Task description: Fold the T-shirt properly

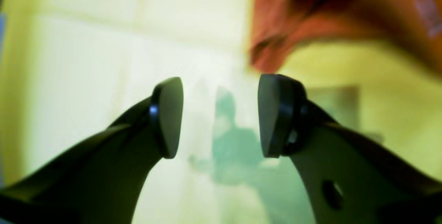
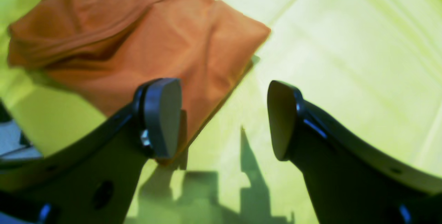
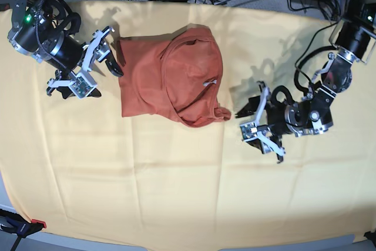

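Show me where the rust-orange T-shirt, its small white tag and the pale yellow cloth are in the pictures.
Rust-orange thin-fabric T-shirt (image 3: 147, 83): base view, flat left part of the body.
Small white tag (image 3: 210, 82): base view, middle of the tag near the neck opening.
Pale yellow cloth (image 3: 176, 186): base view, bare area below the shirt.

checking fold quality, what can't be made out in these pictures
- T-shirt underside layers: base view, hidden by its own top fabric.
- Tag: left wrist view, too blurred to read.
- Collar: right wrist view, cut off by the top edge.
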### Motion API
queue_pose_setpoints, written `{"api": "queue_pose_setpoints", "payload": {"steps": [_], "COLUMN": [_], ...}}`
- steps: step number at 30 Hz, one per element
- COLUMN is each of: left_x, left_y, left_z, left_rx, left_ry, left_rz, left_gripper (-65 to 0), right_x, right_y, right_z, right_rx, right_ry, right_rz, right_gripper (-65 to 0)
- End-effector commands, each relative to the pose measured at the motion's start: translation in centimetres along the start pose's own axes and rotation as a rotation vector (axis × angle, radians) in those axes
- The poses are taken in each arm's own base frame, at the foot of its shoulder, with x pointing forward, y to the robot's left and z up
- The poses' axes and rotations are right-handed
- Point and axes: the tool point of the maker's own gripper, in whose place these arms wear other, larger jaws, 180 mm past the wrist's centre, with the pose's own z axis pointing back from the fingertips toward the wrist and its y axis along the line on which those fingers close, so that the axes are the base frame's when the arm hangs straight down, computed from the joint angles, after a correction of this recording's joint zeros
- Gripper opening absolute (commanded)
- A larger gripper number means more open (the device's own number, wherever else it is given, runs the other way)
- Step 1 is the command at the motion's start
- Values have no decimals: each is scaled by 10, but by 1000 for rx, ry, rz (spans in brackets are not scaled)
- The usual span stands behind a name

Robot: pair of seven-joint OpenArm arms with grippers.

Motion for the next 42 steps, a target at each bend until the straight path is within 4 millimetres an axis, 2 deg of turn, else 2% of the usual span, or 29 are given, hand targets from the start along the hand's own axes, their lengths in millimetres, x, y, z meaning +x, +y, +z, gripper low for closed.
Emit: {"api": "queue_pose_setpoints", "payload": {"steps": [1,3,4,6,7,10,11,15,18,22,28,30,36,39,42], "left_x": [4,0,4,27,40,68,74,89,94,100,116,115,106,100,93], "left_y": [38,66,66,42,24,4,-1,-25,-44,-69,-117,-137,-189,-212,-226], "left_z": [14,24,26,28,30,37,40,43,40,35,44,43,22,14,9], "left_rx": [126,238,218,61,-37,-150,-180,-288,-357,-411,-491,-521,-566,-582,-589], "left_ry": [11,42,22,-71,-122,-228,-249,-278,-304,-326,-365,-350,-267,-230,-197], "left_rz": [27,143,188,193,167,233,246,276,319,336,289,270,130,40,-26], "left_gripper": [-315,-374,-428,-579,-650,-650,-650,-650,-650,-650,-650,-650,-650,-650,-650], "right_x": [13,14,16,23,28,46,54,70,71,61,55,50,35,30,18], "right_y": [-3,-4,-4,-4,-4,-6,-7,-16,-31,-45,-42,-39,-35,-35,-37], "right_z": [4,4,4,5,5,8,9,10,0,-34,-78,-88,-112,-117,-118], "right_rx": [-9,-13,-16,-15,-15,-18,-21,-41,-46,2,102,128,159,158,163], "right_ry": [-49,-57,-69,-107,-135,-226,-263,-315,-317,-280,-188,-158,-61,-20,17], "right_rz": [20,24,26,25,24,31,35,56,36,-27,-37,-42,-1,44,51], "right_gripper": [-237,-237,-244,-305,-369,-632,-650,-650,-650,-650,-650,-650,-650,-650,-650]}}
